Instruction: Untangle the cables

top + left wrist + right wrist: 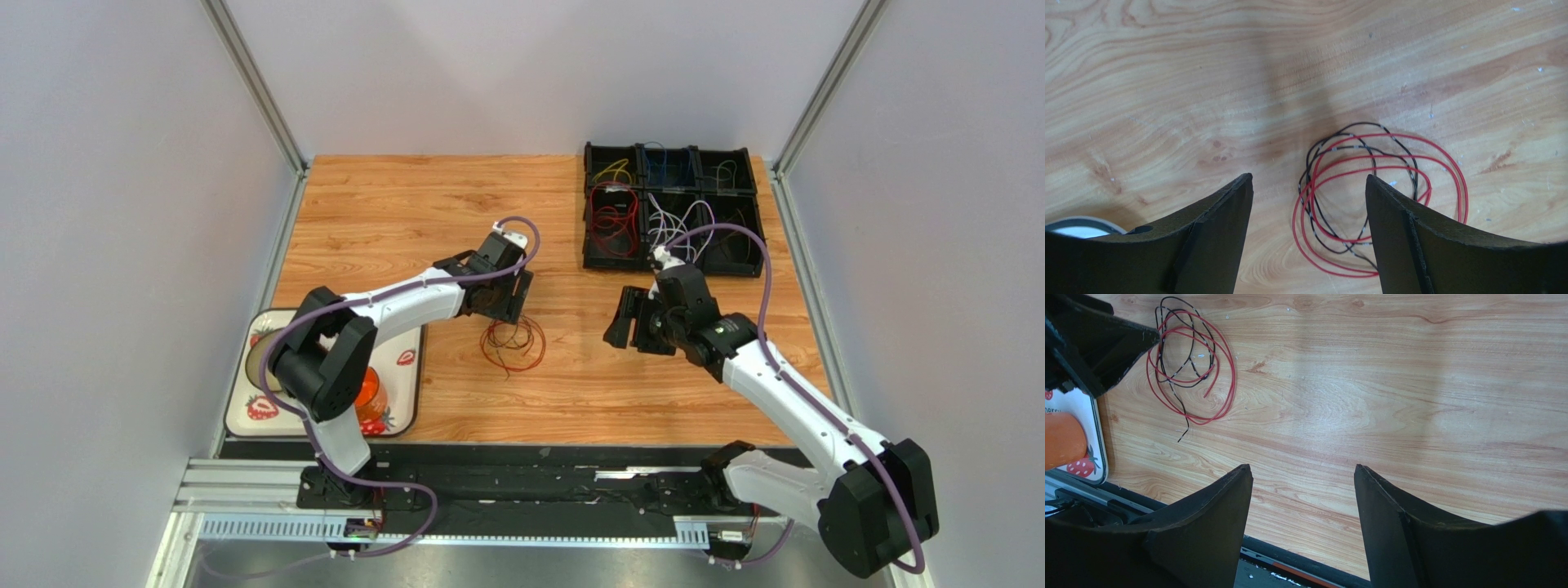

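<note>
Left wrist view: left tool point(1308, 179) open above the red and black cables point(1370, 160); right tool point(1301, 468) open too. Light, limp wires, likely; pinch an outer red loop.

cables point(1370, 166) red and black, pale-flecked | table point(405, 208) honey wood grain | tray point(411, 368) white, red strawberries | bin point(585, 233) black

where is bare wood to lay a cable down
Bare: the far-left wood beside the black bin, and the near strip between the tangled cables and the right gripper. Crowded: under the left gripper, and inside the bin.
</note>
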{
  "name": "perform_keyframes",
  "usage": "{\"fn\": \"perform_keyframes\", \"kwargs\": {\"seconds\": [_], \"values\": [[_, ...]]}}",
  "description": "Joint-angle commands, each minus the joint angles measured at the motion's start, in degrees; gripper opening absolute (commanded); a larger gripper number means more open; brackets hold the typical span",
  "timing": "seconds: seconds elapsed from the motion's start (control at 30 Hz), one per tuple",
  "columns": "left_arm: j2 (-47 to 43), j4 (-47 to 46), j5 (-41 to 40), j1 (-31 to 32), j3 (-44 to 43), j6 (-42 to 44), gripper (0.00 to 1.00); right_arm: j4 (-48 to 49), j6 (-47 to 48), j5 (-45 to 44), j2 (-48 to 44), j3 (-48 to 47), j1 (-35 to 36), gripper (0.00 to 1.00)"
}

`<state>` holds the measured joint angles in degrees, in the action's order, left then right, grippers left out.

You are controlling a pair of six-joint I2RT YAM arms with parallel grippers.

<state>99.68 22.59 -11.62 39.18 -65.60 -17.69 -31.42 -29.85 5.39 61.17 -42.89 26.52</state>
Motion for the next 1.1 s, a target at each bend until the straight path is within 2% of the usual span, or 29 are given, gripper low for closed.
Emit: {"fn": "perform_keyframes", "kwargs": {"seconds": [0.0, 0.33, 0.53, 0.63, 0.67, 0.8, 1.07], "values": [[2.01, -2.02, 0.98, -0.86, -3.3, 2.31, 0.74, 2.5, 1.46, -1.34, 0.18, 0.53, 0.37, 0.66], [6.75, -2.46, 0.28, -1.47, -5.41, 3.28, 0.63, 3.12, 2.42, -1.08, 2.46, -0.35, 0.37, 0.66], [9.3, -2.11, 1.5, -2.26, -7.78, 4.07, 0.45, 3.12, 2.95, -1.08, 3.08, -0.52, 0.37, 0.66], [9.83, -1.59, 1.95, -2.44, -8.92, 3.98, 0.17, 3.12, 3.04, -1.34, 3.34, -0.52, 0.28, 0.66], [9.92, -1.5, 2.21, -2.53, -9.36, 3.98, 0.0, 3.12, 3.13, -1.43, 3.61, -0.44, 0.37, 0.66], [9.84, 2.53, 3.0, -2.53, -12.96, 3.46, 0.0, 3.03, 3.13, -1.26, 4.14, -0.87, 0.37, 0.66], [-2.2, 6.76, 6.96, -2.53, -14.38, 2.23, 0.0, 3.38, 3.39, -0.12, 2.64, -1.84, 0.37, 0.66]]}}
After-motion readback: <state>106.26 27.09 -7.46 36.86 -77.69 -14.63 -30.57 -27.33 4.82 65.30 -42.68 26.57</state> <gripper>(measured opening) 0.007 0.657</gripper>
